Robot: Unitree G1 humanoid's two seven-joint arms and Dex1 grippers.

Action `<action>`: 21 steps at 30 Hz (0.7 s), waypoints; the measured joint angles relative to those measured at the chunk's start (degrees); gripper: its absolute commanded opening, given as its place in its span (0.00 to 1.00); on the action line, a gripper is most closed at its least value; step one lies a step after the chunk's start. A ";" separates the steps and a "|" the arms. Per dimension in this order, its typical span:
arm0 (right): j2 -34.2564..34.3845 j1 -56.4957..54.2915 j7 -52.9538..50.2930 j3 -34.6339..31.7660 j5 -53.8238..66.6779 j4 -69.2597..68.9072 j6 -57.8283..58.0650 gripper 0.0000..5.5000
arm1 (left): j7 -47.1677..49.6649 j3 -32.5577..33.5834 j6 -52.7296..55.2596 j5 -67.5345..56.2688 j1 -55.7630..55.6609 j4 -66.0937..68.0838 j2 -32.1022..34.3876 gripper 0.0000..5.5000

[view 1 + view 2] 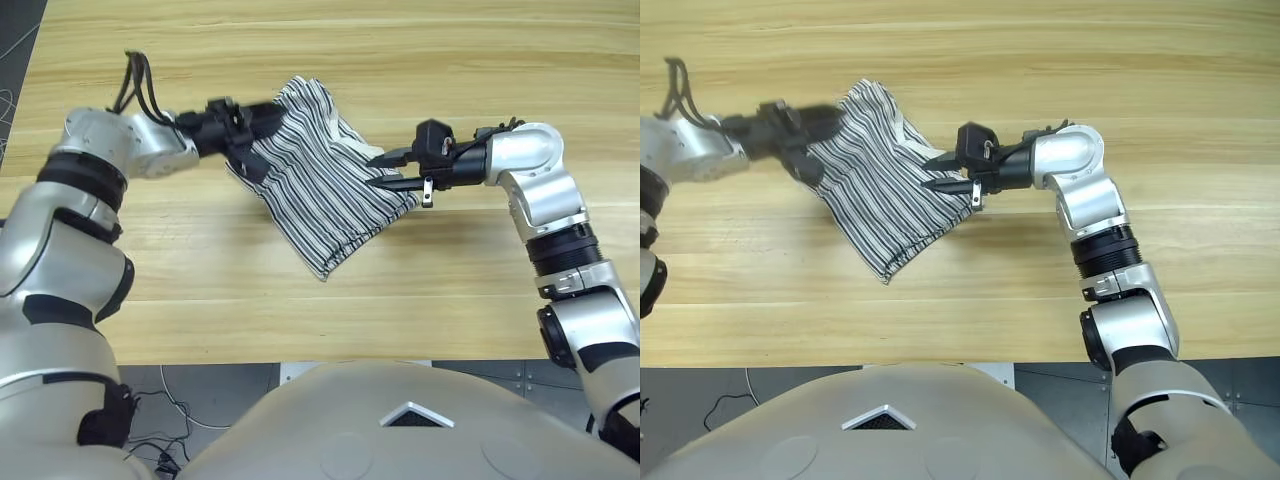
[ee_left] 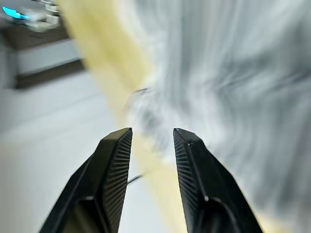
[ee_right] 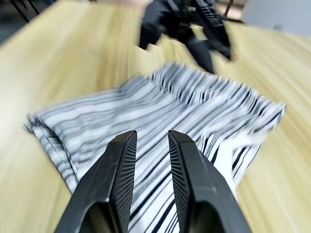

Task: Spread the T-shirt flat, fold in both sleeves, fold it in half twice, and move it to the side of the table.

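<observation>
A black-and-white striped T-shirt [image 1: 320,195] lies folded into a compact bundle on the wooden table [image 1: 450,290], a little left of centre. My left gripper [image 1: 250,150] is at the bundle's left edge; in its wrist view the fingers [image 2: 116,160] stand open with nothing between them and the striped cloth [image 2: 233,73] just beyond. My right gripper [image 1: 377,170] is at the bundle's right edge, just over the cloth, open and holding nothing. In the right wrist view its fingertips [image 3: 126,145] hover above the stripes [image 3: 194,111], with the left gripper [image 3: 194,29] across the shirt.
Bare wood surrounds the shirt on all sides, with wide room to the right and toward the far edge. The table's front edge [image 1: 300,358] runs close to my body. Dark floor [image 1: 15,40] shows past the table's left end.
</observation>
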 measured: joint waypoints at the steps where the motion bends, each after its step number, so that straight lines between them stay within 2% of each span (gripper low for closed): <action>1: 0.30 -0.52 -1.47 1.16 -2.56 2.95 -3.43 0.21 | -4.18 0.86 -0.88 -2.94 0.77 0.11 0.07 0.28; 5: 1.14 -0.87 -3.92 3.86 -8.33 12.63 -11.23 0.21 | -15.76 3.03 -1.55 -9.77 3.10 -0.03 -0.08 0.28; 9: 2.12 -0.87 -3.85 4.48 -9.41 15.51 -14.24 0.21 | -18.61 3.35 1.01 -10.51 3.19 -0.75 -0.61 0.28; 12: 2.02 -1.43 -4.37 5.64 -11.48 16.93 -18.04 0.21 | -16.92 2.21 3.60 -7.90 2.60 -1.14 -1.57 0.28; 17: 2.12 -2.66 -3.63 6.51 -12.30 18.91 -20.31 0.21 | -8.47 -2.54 7.63 0.19 0.38 -2.12 -4.25 0.28; 21: 1.26 -0.84 3.30 7.01 -9.73 14.56 -17.73 0.21 | -0.79 -7.33 10.99 7.04 -2.11 -1.23 -6.94 0.28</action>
